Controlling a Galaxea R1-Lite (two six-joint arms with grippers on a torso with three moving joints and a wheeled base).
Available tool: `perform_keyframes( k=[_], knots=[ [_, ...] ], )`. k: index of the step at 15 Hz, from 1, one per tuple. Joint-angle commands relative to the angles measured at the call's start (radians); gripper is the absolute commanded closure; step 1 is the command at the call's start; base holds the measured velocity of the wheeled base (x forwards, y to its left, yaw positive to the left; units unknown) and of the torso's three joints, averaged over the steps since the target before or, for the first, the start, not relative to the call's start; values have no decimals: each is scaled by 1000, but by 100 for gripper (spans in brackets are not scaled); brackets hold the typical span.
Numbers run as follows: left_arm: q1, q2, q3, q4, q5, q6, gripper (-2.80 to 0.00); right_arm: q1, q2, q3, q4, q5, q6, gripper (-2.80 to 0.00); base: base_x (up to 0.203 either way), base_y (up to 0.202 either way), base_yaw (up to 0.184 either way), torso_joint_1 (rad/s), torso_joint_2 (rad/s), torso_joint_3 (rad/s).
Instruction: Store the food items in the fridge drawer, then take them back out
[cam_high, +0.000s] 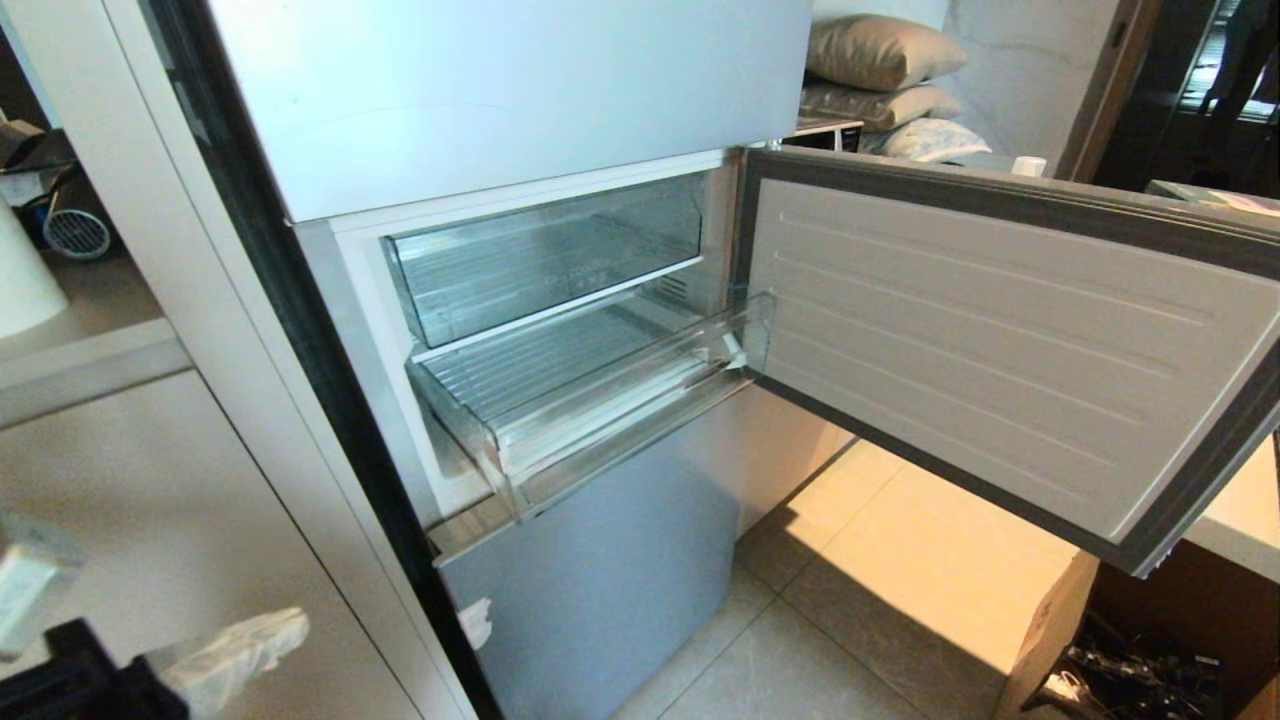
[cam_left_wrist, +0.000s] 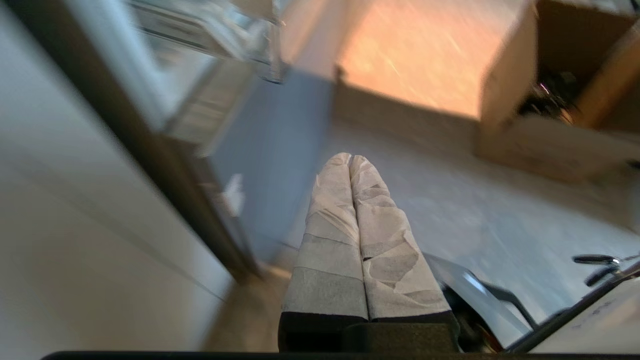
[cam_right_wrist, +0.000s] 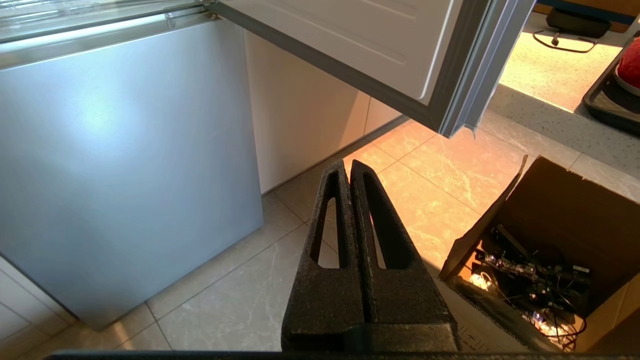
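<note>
The fridge stands with its middle door swung wide to the right. The fridge drawer, clear with a ribbed floor, is pulled out below a plain-fronted clear bin; nothing shows inside it. A red food item, cut off by the frame edge, sits on a dark tray on a counter. My left gripper, with tape-wrapped fingers, is shut and empty, low by the cabinet left of the fridge. My right gripper is shut and empty, above the floor in front of the fridge's lower panel.
Beige cabinets flank the fridge on the left. An open cardboard box of cables stands on the tiled floor under the open door. The counter edge lies at the right. Pillows are stacked behind.
</note>
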Motion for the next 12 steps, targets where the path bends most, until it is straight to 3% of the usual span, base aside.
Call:
perform_keyframes(
  k=[1,4,7,10,12],
  knots=[
    [-93,385,-15,-197,17,-14,0,0,2,0,-1,-3,5,0,0,0,0,0,0,0],
    [-222,640,-64,-431,102,-45,0,0,3,0,-1,0,3,0,0,0,0,0,0,0],
    [-420,765,-149,-535,260,-111,0,0,2,0,-1,-3,7,0,0,0,0,0,0,0],
    [-479,891,-227,-568,390,-135,0,0,2,-2,-1,-5,15,0,0,0,0,0,0,0],
    [-482,885,-214,-631,401,-132,0,0,3,-2,-1,2,7,0,0,0,0,0,0,0]
  ],
)
